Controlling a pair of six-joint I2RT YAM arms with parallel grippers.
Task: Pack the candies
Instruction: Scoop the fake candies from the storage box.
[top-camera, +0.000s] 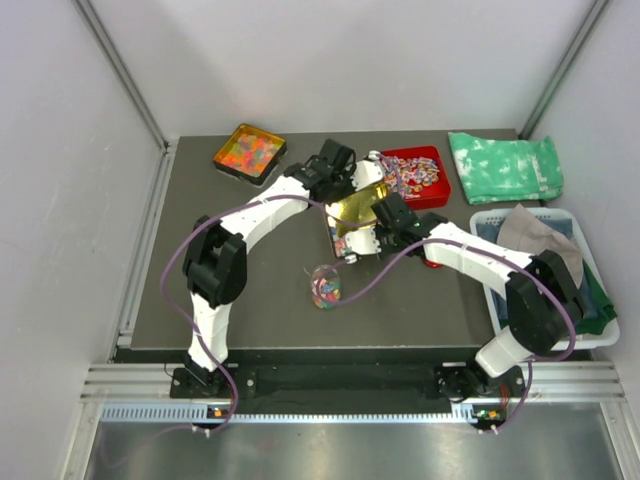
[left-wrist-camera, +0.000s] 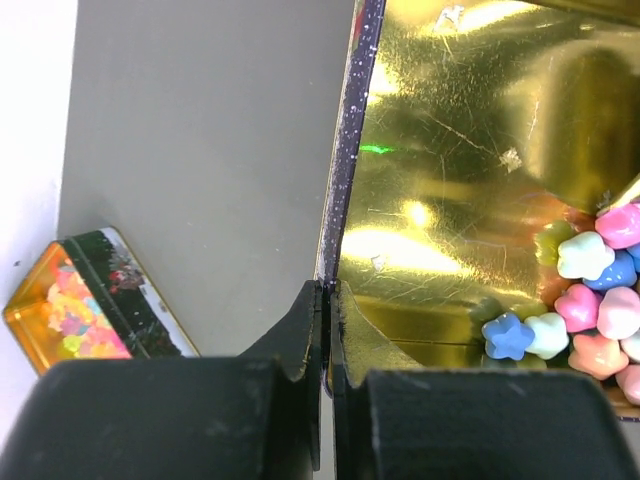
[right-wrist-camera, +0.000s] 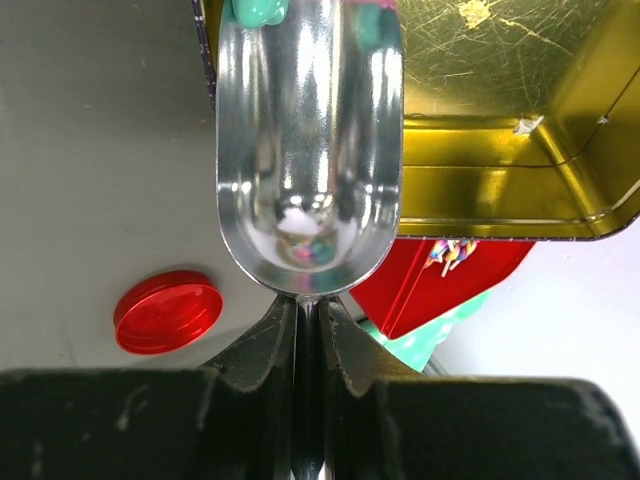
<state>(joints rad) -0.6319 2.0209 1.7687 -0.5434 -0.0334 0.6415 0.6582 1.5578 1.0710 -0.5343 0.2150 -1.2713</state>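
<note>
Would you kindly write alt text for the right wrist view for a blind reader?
The right gripper pinches the handle of a silver scoop whose bowl points into a gold tin. A red lid lies on the table at left.

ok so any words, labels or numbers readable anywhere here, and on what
None can be read in any view.
Dark tin: a printed picture on its side wall, too blurred for any words.
Gold tin, metal scoop, red lid: no print shows.
Wrapped sweets in the red tray: stripes only, too small to read.
</note>
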